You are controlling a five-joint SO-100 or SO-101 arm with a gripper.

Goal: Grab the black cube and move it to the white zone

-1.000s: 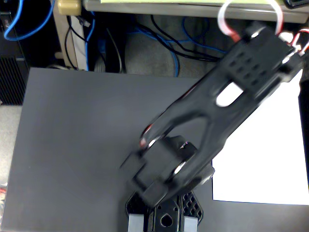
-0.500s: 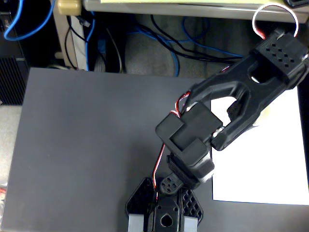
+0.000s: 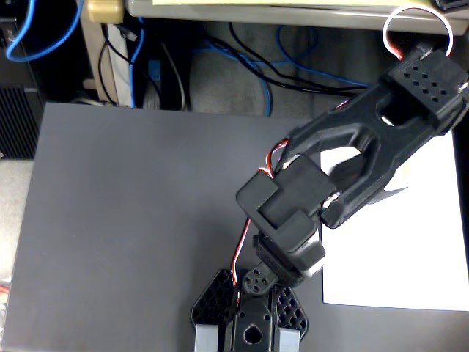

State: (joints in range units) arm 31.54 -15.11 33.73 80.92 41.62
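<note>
The white zone (image 3: 399, 242) is a white paper sheet on the right side of the dark grey table (image 3: 132, 220). The glossy black arm rises from its base (image 3: 249, 323) at the bottom centre and reaches up and right over the sheet's upper left part. My gripper is mostly hidden under the arm. Only a dark pointed tip (image 3: 394, 192) shows over the paper, so whether it is open or shut cannot be told. The black cube does not show; it is hidden or cannot be told apart from the arm.
Blue and black cables (image 3: 242, 59) lie on the floor behind the table's far edge. A beige furniture leg (image 3: 99, 44) stands at the back left. A white wire loop (image 3: 418, 22) rises from the arm's upper joint.
</note>
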